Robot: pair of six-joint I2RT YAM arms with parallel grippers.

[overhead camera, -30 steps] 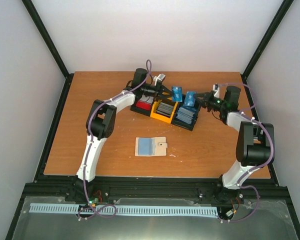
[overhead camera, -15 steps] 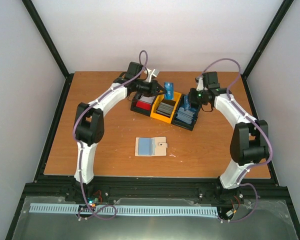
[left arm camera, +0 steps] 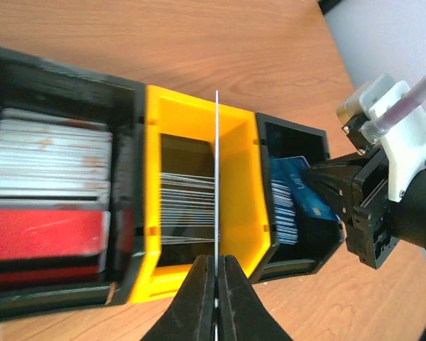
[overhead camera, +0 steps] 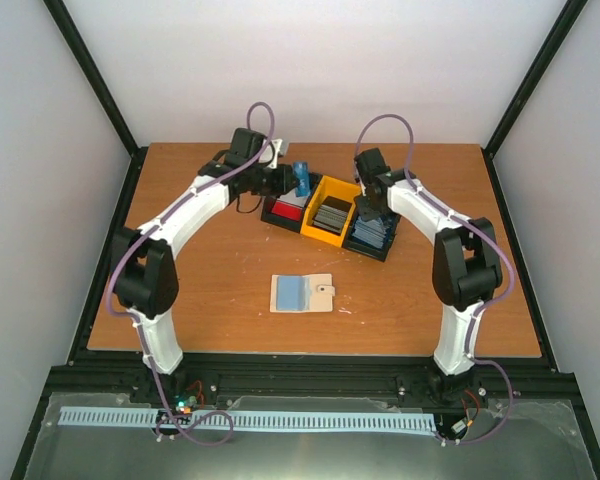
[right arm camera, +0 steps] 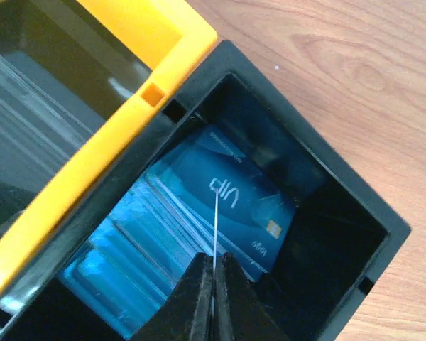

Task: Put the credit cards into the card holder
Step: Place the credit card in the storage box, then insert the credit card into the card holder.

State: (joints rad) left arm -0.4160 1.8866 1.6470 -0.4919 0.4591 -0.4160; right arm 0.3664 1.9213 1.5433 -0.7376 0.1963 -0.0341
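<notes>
The beige card holder lies open on the table in front of the tray, a pale blue card in its left half. My left gripper is shut on a pale blue credit card and holds it upright above the tray. In the left wrist view that gripper shows the card edge-on. My right gripper is low over the blue-card compartment. In the right wrist view it is shut on a thin card seen edge-on above the blue card stack.
The black-and-yellow tray stands at the back middle. It has a compartment of red and silver cards, a yellow one of grey cards and one of blue cards. The two grippers are close together over it.
Both grippers moved left along the tray. The left one carried its blue card from over the yellow compartment toward the red one. The right one dropped low over the blue compartment.
</notes>
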